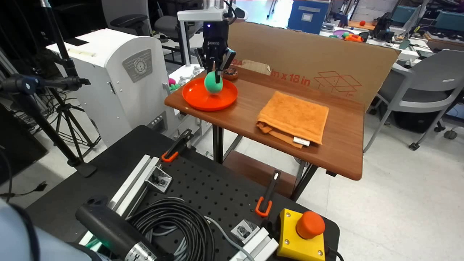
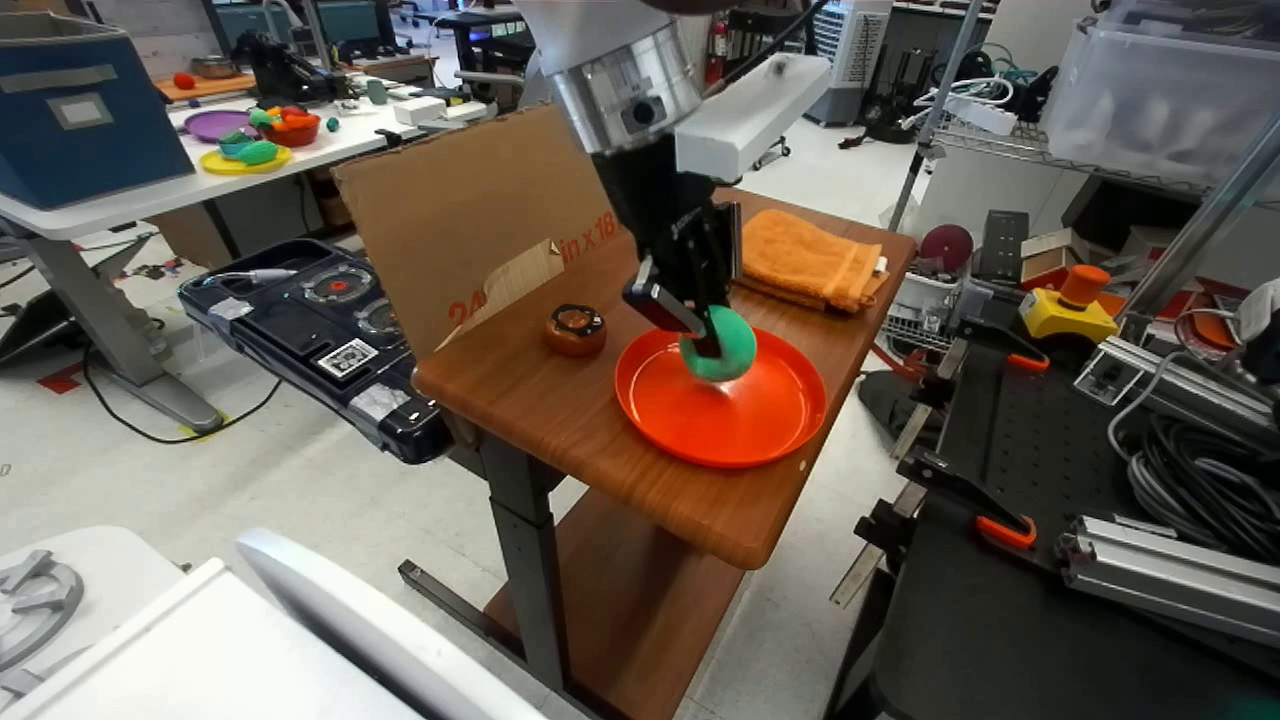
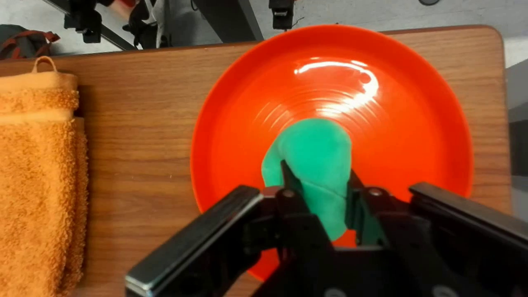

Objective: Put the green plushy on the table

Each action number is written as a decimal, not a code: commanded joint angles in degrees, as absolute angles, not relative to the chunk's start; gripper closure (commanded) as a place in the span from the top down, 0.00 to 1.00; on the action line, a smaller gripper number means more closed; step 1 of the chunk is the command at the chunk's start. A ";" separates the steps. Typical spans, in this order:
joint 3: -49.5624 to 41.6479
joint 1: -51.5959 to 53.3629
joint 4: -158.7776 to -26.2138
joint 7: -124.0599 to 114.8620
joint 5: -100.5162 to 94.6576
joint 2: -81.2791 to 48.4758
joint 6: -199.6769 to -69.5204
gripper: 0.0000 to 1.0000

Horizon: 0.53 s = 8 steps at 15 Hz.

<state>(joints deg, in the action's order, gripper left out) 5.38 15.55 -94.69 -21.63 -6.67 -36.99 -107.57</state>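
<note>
The green plushy [image 1: 210,85] is a small teal-green soft ball, also seen in an exterior view [image 2: 737,345] and the wrist view [image 3: 319,144]. My gripper [image 3: 318,168] is shut on it, one finger on each side, and the ball bulges around the fingers. The gripper points down over the shallow orange-red bowl [image 1: 192,102], with the plushy inside the bowl's outline in the wrist view. I cannot tell whether the plushy touches the bowl's bottom. The bowl stands near one end of the brown wooden table [image 1: 246,98], which also shows in the wrist view [image 3: 136,144].
A folded orange cloth [image 1: 295,116] lies on the table to one side of the bowl. A small brown round object [image 2: 576,330] stands near the bowl. A cardboard sheet [image 1: 308,58] rises along one table edge. A black perforated board [image 1: 217,195] with cables stands opposite.
</note>
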 commanded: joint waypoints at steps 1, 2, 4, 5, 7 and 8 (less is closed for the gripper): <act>5.09 14.30 -93.98 -20.66 -3.32 -33.17 -106.73 0.06; 4.72 13.86 -93.01 -21.15 -2.60 -32.93 -106.75 0.04; 3.76 12.67 -89.87 -21.84 -1.34 -33.67 -106.40 0.05; 3.35 12.09 -88.27 -22.08 -0.82 -34.24 -106.12 0.05; 2.34 10.84 -84.25 -22.53 -0.03 -36.28 -105.53 0.05; 1.88 10.23 -82.28 -22.74 0.32 -37.51 -105.23 0.05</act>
<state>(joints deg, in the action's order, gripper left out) 3.06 11.50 -88.88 -21.83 -1.82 -33.74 -107.54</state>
